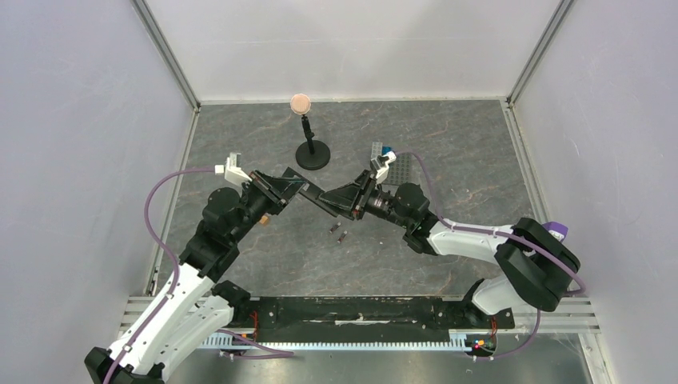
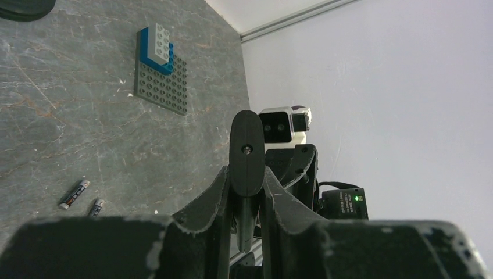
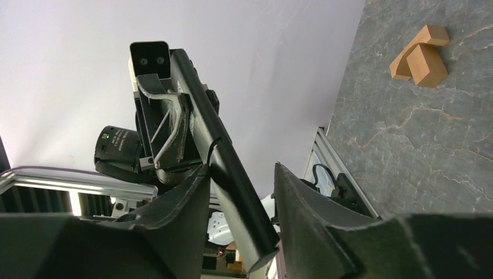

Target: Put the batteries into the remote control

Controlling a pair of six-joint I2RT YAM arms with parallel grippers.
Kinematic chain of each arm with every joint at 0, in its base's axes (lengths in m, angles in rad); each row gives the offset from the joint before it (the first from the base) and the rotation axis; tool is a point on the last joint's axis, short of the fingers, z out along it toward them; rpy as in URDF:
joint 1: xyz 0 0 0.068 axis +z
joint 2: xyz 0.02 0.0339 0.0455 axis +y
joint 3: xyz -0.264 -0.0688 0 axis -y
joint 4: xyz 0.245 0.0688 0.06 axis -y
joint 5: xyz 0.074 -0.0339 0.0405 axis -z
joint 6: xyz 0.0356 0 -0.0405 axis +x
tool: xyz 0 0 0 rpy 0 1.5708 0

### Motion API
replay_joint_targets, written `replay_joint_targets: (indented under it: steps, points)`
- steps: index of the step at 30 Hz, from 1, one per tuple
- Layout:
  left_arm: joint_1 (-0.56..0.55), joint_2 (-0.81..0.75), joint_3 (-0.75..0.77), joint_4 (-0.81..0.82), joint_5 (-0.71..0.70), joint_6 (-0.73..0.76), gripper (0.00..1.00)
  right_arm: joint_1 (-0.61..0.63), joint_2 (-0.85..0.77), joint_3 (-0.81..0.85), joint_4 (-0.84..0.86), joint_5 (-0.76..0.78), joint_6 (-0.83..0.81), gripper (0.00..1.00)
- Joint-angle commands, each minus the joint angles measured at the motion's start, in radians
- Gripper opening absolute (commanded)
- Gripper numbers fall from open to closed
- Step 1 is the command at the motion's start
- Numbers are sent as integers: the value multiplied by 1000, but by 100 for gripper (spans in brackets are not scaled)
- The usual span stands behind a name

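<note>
The remote control (image 1: 313,197) is a slim black bar held in the air between my two grippers. My left gripper (image 1: 294,189) is shut on one end of it; the left wrist view shows that end (image 2: 246,148) edge-on, pinched between both fingers. My right gripper (image 1: 329,205) is open around the other end. In the right wrist view the remote control (image 3: 224,163) rests against one finger (image 3: 189,192), with a gap to the other finger (image 3: 296,197). Two batteries (image 1: 337,233) lie side by side on the table below, also showing in the left wrist view (image 2: 74,194).
A grey studded baseplate (image 1: 400,170) with blue and grey bricks lies behind the right gripper and also shows in the left wrist view (image 2: 163,81). A black stand (image 1: 312,152) with a round pink top stands at the back centre. Two wooden blocks (image 3: 420,55) lie near the left arm.
</note>
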State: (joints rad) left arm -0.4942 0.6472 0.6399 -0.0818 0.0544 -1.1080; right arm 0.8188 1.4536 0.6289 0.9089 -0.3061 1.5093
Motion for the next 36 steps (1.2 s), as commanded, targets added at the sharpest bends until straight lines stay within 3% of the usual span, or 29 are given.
replay_joint_targets:
  steps: [1, 5, 8, 13, 16, 19, 26, 34, 36]
  points:
    - [3, -24, 35, 86, -46, -4, 2, -3, -28, -71, -10, 5, -9, 43]
    - [2, -20, 43, 87, -47, 1, 2, -3, -30, -88, -1, 3, -11, 35]
    - [3, -17, 43, 87, -50, 6, 2, -3, -25, -85, 11, -4, -2, 35]
    - [3, -12, 44, 71, -51, 29, 2, -3, -27, -69, 9, -19, 11, 52]
    - [3, -7, 56, 44, -51, 53, 2, -3, -42, -64, -26, -27, 13, 54]
    - [3, -2, 69, 31, -76, 82, 2, -3, -60, -36, -151, -38, -19, 54]
    - [3, 5, 83, 19, -82, 127, 2, -3, -103, -39, -252, -36, -42, 50]
    - [3, 3, 82, 17, -78, 143, 2, -3, -96, -41, -224, -42, -24, 39]
    - [3, 1, 82, 14, -75, 135, 2, -4, -88, -42, -190, -45, -18, 44]
